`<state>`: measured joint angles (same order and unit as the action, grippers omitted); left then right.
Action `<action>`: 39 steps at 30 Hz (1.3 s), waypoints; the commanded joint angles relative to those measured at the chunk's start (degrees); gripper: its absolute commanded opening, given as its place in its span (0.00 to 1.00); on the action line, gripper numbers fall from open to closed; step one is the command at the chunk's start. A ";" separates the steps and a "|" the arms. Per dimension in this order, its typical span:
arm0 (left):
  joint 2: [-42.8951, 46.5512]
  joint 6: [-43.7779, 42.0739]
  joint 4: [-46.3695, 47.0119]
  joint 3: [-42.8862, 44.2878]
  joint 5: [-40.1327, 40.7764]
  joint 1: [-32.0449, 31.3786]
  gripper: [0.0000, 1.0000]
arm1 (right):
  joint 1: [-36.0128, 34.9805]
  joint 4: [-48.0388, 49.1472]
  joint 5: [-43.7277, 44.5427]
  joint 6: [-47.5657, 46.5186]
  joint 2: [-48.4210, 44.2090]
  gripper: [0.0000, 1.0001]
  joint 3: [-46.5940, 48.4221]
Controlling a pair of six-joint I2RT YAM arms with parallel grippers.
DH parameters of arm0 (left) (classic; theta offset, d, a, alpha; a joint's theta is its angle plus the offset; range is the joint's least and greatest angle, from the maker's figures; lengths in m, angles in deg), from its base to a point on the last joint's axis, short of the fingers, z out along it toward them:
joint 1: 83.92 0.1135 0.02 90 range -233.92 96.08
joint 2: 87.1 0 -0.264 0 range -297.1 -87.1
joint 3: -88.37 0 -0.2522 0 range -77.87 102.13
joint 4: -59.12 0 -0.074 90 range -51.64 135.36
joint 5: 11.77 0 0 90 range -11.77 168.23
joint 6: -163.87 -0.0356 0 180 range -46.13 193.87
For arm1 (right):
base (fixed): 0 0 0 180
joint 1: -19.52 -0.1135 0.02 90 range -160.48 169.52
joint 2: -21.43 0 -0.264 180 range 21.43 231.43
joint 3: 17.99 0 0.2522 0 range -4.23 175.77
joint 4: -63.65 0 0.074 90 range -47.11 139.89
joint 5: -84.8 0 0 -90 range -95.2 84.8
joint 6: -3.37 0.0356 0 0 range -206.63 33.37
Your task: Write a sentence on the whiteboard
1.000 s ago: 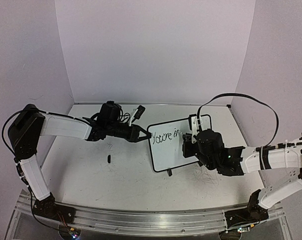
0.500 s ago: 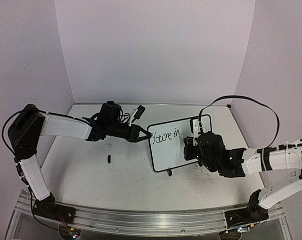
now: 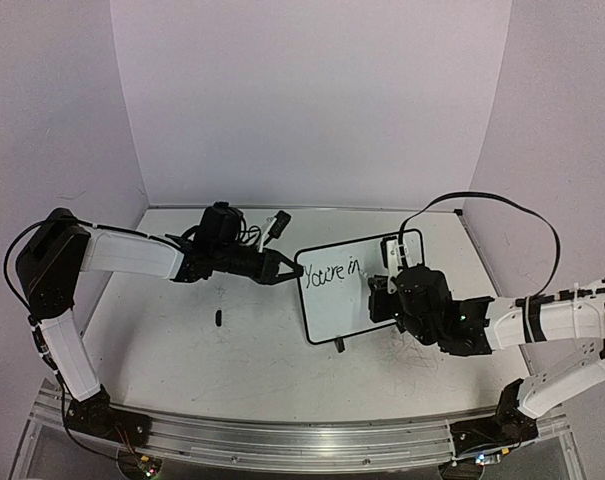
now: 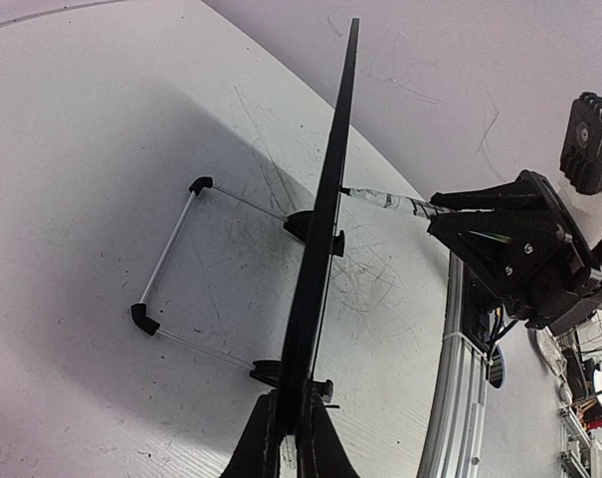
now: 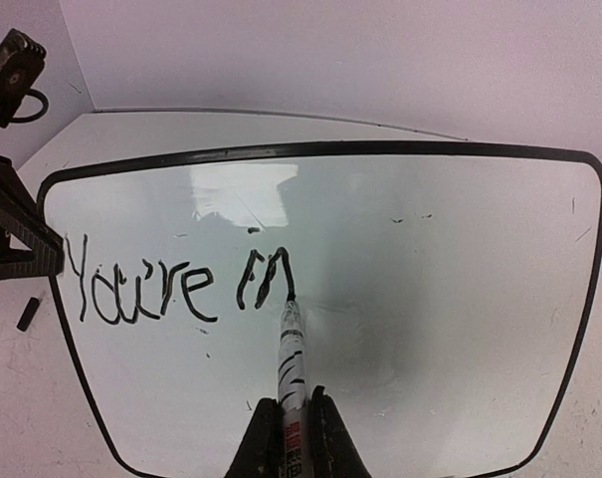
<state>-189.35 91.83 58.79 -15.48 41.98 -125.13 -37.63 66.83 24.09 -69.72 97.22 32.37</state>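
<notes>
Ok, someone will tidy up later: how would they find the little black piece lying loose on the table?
Start at the whiteboard standing in the middle of the table, its left edge clamped by the left gripper. Just nearer the camera than that arm, on bare tabletop, lies the small black piece. It is a short dark stub lying flat, touching neither board nor arm.

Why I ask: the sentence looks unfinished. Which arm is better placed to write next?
Right: the right end effector grips the marker, tip at the whiteboard after "in"; the left end effector clamps its edge.
</notes>
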 commanded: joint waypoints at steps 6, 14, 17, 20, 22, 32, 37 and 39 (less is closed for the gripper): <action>2.41 -1.43 -2.00 -0.42 2.90 0.34 0.00 | 0.47 1.79 2.36 -2.28 0.74 0.00 2.51; 2.64 -1.43 -2.08 -0.46 2.92 0.34 0.00 | 1.17 2.41 2.88 -3.24 1.16 0.00 3.83; 2.68 -1.43 -2.09 -0.47 2.93 0.34 0.00 | 1.32 2.64 2.97 -3.53 1.29 0.00 4.18; 2.59 -1.43 -2.09 -0.48 2.91 0.33 0.00 | 1.40 2.93 2.91 -4.02 1.37 0.00 4.43; 2.59 -1.43 -2.09 -0.48 2.91 0.32 0.00 | 1.56 3.01 2.98 -4.19 1.55 0.00 4.65; 2.56 -1.52 -2.18 -0.38 2.96 0.34 0.00 | 1.53 0.17 4.95 -1.97 1.27 0.00 4.57; 2.59 -1.62 -2.23 -0.42 3.02 0.34 0.00 | 1.53 -1.16 4.83 -0.84 0.67 0.00 3.70; 2.59 -1.61 -2.23 -0.29 3.04 0.34 0.00 | 1.54 -1.47 4.08 -0.46 0.46 0.00 3.28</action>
<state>-189.22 91.84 58.73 -15.48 42.27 -125.15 -36.64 67.69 27.01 -71.77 98.24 34.77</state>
